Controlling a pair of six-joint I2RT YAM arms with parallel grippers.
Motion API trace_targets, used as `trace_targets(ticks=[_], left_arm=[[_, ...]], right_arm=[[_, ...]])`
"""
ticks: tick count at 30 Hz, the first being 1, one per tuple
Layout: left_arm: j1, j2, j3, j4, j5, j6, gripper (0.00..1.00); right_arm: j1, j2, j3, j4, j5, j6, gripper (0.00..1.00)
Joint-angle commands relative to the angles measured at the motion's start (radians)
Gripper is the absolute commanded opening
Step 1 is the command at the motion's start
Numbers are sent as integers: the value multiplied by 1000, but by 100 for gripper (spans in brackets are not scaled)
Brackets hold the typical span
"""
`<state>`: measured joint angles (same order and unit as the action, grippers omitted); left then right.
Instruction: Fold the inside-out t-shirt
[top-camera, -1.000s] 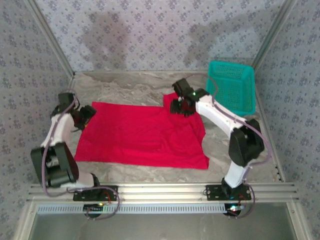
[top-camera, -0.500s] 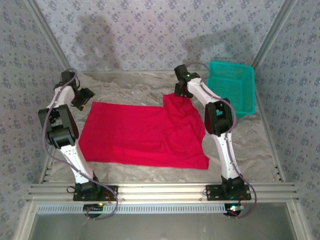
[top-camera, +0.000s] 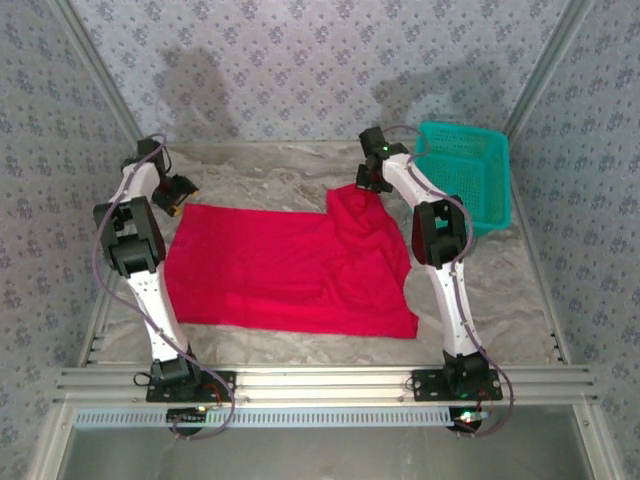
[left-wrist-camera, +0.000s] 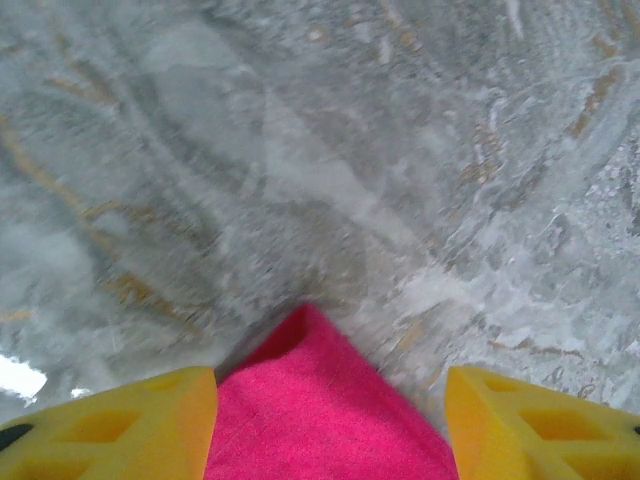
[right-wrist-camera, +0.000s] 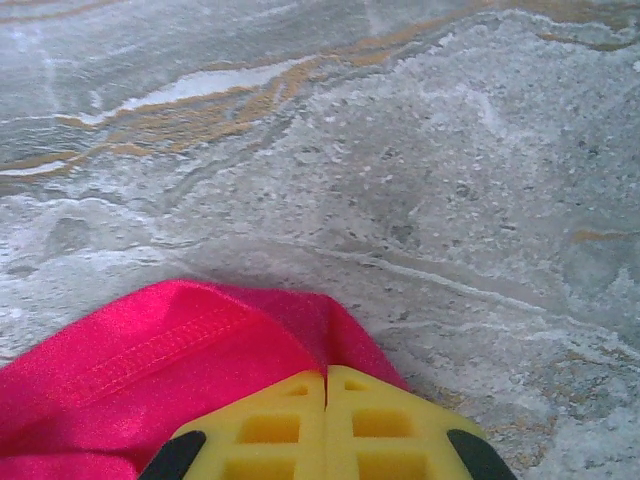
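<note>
Two arms stretch out over a marbled table (top-camera: 260, 165) in the top view. The red t-shirt (top-camera: 280, 270) lies spread pretty flat mid-table, apart from its 1 o'clock corner, which is bunched up into a little hump. The right gripper (top-camera: 363, 183) is parked right on that hump, and the left gripper (top-camera: 178, 196) sits at the shirt's 10 o'clock corner. A teal mesh basket (top-camera: 465, 175) sits at the table's 2 o'clock, just beside the right arm and clear of the cloth.

Left wrist view, a bit blurry: the yellow fingers (left-wrist-camera: 110, 425) stand well apart, and a pointed corner of red cloth pokes up between them toward 12 o'clock, with bare marbled surface beyond it.

Right wrist view: that arm's yellow fingers (right-wrist-camera: 270, 425) are squeezed tight together, no gap at all. They pinch a hemmed fold of the shirt that spills out toward 9 o'clock, and you can see the stitching line.
</note>
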<state>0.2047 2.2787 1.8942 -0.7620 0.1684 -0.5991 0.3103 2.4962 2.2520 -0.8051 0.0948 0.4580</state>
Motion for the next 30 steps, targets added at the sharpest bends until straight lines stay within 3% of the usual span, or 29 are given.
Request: trace_targets(ticks=[1, 5, 12, 22, 30], left_arm=[[-9, 51, 77, -57, 13, 16, 57], [-10, 87, 111, -73, 2, 17, 45], [-9, 82, 130, -100, -6, 21, 0], [-10, -71, 133, -130, -9, 19, 0], [-1, -321, -165, -34, -31, 0, 0]], right_arm=[[-2, -17, 43, -14, -23, -15, 0], [-3, -49, 43, -4, -42, -30, 0], [-6, -123, 47, 12, -95, -61, 0], [-27, -246, 32, -16, -144, -85, 0], [-18, -467, -227, 37, -196, -87, 0]])
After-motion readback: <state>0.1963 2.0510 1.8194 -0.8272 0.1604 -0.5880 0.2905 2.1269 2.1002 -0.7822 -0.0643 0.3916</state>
